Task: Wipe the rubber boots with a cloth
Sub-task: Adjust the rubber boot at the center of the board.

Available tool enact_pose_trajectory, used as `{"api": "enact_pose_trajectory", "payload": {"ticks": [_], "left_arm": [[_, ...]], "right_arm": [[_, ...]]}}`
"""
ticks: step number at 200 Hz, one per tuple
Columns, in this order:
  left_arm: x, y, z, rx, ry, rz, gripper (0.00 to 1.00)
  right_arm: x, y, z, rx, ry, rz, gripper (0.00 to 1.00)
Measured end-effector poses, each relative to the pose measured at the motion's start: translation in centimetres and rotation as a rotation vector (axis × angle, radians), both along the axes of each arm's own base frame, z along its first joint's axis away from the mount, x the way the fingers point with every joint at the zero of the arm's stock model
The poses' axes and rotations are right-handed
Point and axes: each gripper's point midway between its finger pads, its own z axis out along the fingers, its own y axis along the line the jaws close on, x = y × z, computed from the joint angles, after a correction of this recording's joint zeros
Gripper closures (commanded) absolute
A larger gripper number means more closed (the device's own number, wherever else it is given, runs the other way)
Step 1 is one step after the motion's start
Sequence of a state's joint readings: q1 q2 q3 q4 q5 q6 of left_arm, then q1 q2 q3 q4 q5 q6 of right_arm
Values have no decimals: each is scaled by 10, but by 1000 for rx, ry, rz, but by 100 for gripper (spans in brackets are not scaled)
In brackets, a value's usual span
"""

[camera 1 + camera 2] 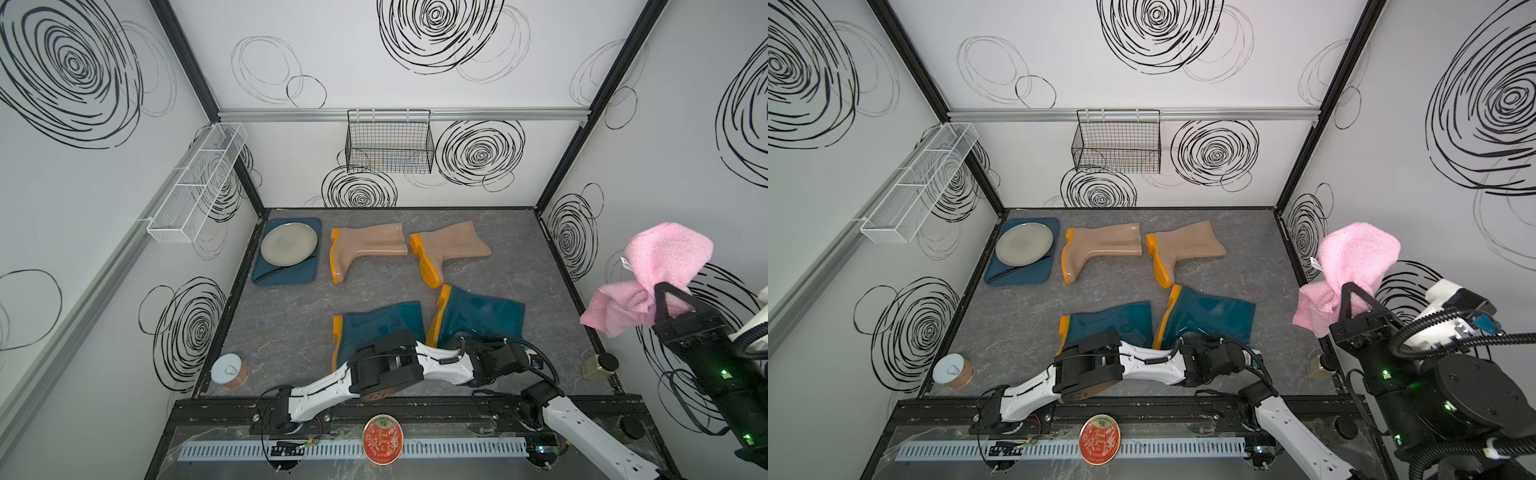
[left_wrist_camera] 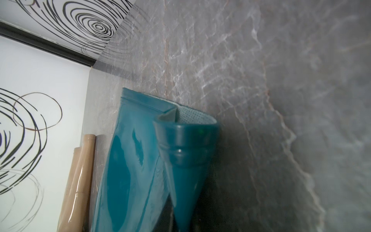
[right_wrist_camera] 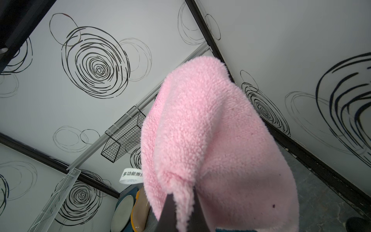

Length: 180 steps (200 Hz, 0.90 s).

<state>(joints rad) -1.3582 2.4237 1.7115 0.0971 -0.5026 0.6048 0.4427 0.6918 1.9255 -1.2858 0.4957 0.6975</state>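
Left gripper (image 1: 478, 345) low near the worktop's (image 1: 291, 332) front edge, jaws together on the near side of the right teal boot (image 1: 482, 311). Wrist view shows that rubber bunched into a fold; fingertips hidden. Left teal boot (image 1: 374, 328) lies just beside it, flat. Right gripper (image 1: 665, 291) high over the right edge, clamped on the pink cloth (image 1: 665, 253), in the air and touching no boot. Left beige boot (image 1: 365, 245) and right beige boot (image 1: 453, 245) lie toward the far edge. Tray (image 1: 286, 276) with plate (image 1: 289, 243) in far-left corner.
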Motion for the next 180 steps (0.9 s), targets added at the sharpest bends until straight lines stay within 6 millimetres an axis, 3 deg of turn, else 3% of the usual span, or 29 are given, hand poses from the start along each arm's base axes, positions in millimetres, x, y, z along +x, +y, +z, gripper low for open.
{"api": "enact_pose_trajectory", "payload": {"ticks": [6, 77, 101, 126, 180], "left_arm": [[1, -1, 2, 2, -1, 0, 100], [9, -3, 20, 5, -26, 9, 100], [15, -2, 39, -25, -34, 21, 100], [28, 2, 80, -96, -40, 48, 100], [47, 1, 197, -328, -64, 97, 100]], "right_arm": [[-1, -2, 0, 3, -2, -3, 100], [-1, -12, -2, 8, 0, -43, 100], [-2, -16, -2, 7, -4, -58, 100], [-2, -19, -2, 5, -6, -71, 100], [-5, -24, 2, 8, -20, -90, 100]]}}
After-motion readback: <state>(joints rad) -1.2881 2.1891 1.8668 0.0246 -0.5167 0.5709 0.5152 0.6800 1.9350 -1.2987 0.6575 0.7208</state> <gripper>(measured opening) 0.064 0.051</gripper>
